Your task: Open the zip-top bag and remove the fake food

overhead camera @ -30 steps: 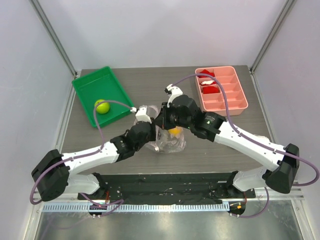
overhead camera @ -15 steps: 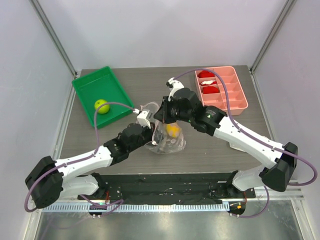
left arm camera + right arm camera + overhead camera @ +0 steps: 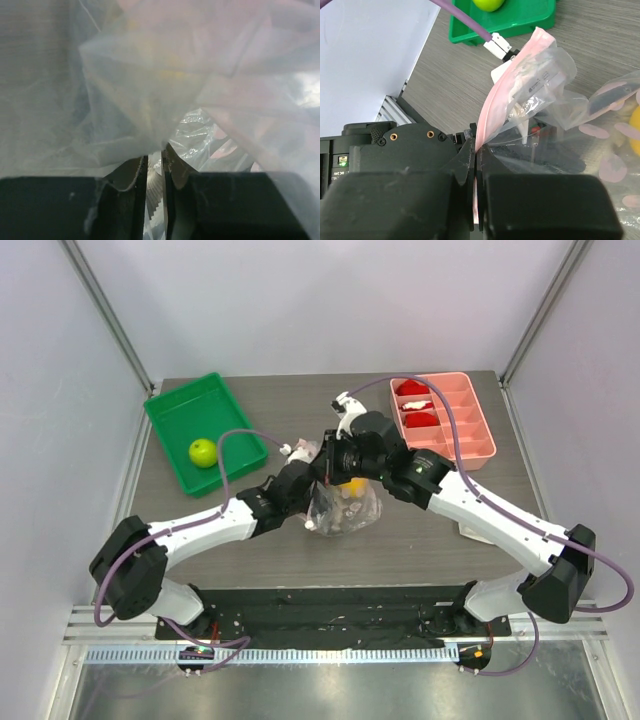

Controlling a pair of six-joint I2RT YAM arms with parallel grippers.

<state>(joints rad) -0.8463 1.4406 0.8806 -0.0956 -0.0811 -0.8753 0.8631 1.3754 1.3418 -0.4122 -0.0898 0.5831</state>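
Note:
The zip-top bag (image 3: 345,512) stands crumpled at mid-table, its mouth lifted. The yellow-orange toy fruit (image 3: 351,486) is inside it; it also shows in the right wrist view (image 3: 635,125) and as a yellow haze through the plastic in the left wrist view (image 3: 170,75). The lime green fruit (image 3: 203,452) lies in the green tray (image 3: 170,420). My right gripper (image 3: 476,145) is shut on the bag's pink zip strip (image 3: 515,75). My left gripper (image 3: 155,156) is nearly closed on a fold of the bag's plastic. Both grippers meet at the bag's mouth (image 3: 322,462).
A pink divided tray (image 3: 470,435) with red-and-white toy pieces (image 3: 415,405) stands at the back right. The green tray sits at the back left. The two arms cross the table's middle toward the bag.
My left gripper has moved down slightly at the bag's mouth and closed on its plastic. My right gripper has kept hold of the zip strip and raised it slightly.

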